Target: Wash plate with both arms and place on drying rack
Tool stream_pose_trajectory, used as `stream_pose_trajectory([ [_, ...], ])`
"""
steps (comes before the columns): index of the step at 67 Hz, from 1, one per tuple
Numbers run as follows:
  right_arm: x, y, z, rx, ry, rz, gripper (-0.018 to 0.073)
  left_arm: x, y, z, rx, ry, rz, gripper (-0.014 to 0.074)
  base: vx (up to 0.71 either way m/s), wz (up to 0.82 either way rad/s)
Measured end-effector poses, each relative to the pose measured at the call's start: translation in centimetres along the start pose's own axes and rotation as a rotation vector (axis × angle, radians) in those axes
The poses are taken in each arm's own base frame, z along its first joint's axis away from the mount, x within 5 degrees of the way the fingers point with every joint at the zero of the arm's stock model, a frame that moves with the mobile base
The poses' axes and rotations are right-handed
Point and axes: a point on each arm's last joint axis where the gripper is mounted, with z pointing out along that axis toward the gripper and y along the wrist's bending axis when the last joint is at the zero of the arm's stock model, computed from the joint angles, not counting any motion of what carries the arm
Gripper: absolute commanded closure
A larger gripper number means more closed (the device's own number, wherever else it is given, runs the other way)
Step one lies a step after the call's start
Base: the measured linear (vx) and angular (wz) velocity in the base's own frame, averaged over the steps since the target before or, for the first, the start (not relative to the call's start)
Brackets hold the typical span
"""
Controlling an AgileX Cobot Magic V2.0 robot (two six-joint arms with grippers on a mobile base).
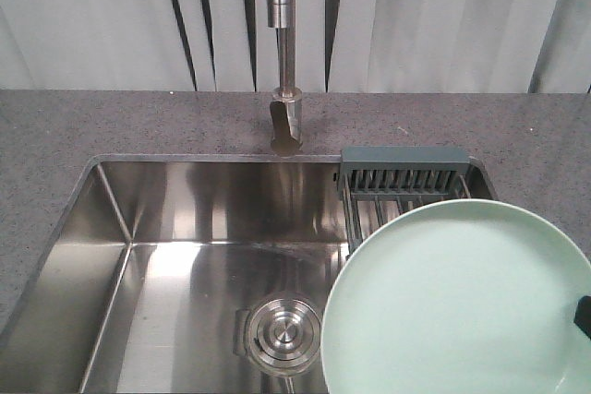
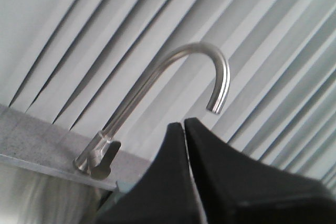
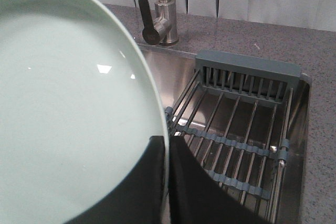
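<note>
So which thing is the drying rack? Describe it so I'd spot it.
Start at the big steel sink set in the grey counter. Across its right end sits the drying rack: parallel wire bars with a grey-blue slotted end piece. Unlike the round drain strainer on the sink floor and the smooth mint-green plate in front, it is a rectangular grid.

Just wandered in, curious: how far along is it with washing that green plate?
Done: the right tool grips the plate by its rim, held over the sink. In hand: no water leaves the faucet; the left tool is shut, empty. Left: any washing, then placing it on the drying rack.
</note>
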Motion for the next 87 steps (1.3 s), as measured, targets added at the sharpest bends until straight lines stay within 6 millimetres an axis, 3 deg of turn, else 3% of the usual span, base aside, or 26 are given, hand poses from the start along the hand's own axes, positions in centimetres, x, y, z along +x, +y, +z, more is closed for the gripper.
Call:
stream_pose_trajectory([
  [14,0.0,0.0,0.0,0.0,0.0,0.0,0.0564,-1.4,0.4,6.1,0.025,0.234,0.15,0.0498,0.0,0.0],
  [32,0.0,0.0,0.0,0.0,0.0,0.0,0.0564,-2.6,3.5,15.1,0.088,0.467,0.135,0.0109,0.0,0.0],
  [41,0.0,0.0,0.0,0.0,0.0,0.0,0.0564,-2.6,5.6,19.9,0.115,0.554,0.083,0.0001,0.0,0.0],
  [60,0.0,0.0,0.0,0.0,0.0,0.0,0.0564,0.8,9.3,30.4,0.175,0.695,0.034,0.0018,0.0,0.0],
  [67,0.0,0.0,0.0,0.0,0.0,0.0,0.0564,2.1,10.5,33.2,0.194,0.715,0.034,0.0021,0.0,0.0],
  [76,0.0,0.0,0.0,0.0,0.0,0.0,0.0564,3.0,11.6,36.1,0.217,0.715,0.047,0.0021,0.0,0.0],
  [87,0.0,0.0,0.0,0.0,0.0,0.0,0.0564,3.5,12.3,38.2,0.235,0.705,0.062,0.0021,0.0,0.0],
])
